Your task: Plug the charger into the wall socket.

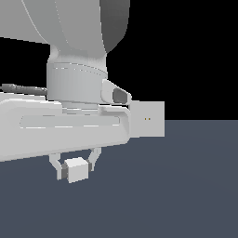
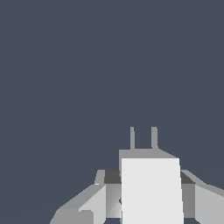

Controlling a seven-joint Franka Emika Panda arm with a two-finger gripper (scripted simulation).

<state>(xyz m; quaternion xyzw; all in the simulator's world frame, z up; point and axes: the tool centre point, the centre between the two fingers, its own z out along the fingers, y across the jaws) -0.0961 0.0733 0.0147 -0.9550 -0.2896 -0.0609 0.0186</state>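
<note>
The charger (image 1: 76,169) is a small white cube held between the two fingers of my gripper (image 1: 76,166), low at the exterior view's left, above the grey floor. In the wrist view the charger (image 2: 151,188) fills the space between the fingers (image 2: 94,199), and its two thin prongs (image 2: 143,138) stick out ahead over bare floor. The wall socket (image 1: 151,119) is a flat upright white plate with two tiny yellowish dots, standing behind and to the exterior view's right of my hand, partly hidden by the arm. The socket does not show in the wrist view.
My own large white arm (image 1: 60,125) fills the upper left of the exterior view and covers the socket's left edge. Flat dark grey floor (image 1: 186,195) spreads around the gripper.
</note>
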